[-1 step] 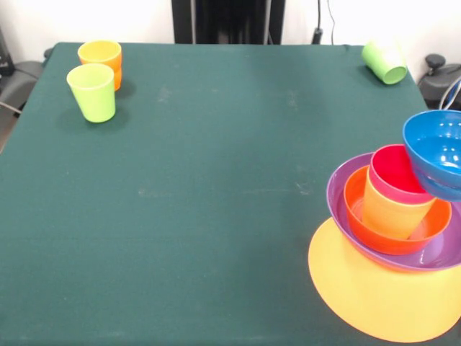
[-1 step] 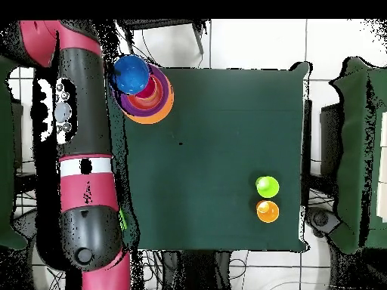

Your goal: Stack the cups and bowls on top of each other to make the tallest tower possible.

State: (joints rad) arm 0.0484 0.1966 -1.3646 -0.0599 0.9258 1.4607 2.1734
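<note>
At the tower's edge, blue bowl (image 1: 439, 151) is held up; no readable writing anywhere; pincer unseen.

Front view: low, close, angled down across the counter (image 1: 216, 216). Overhead view: high, straight down, whole counter (image 2: 219, 151). Shared: counter top, tower (image 1: 392, 216) (image 2: 143, 91).

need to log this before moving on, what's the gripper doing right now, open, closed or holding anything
Gripper: not in view. The overhead view shows only the arm beside the table, and the blue bowl is held up at the tower with no jaws visible on it.
</note>
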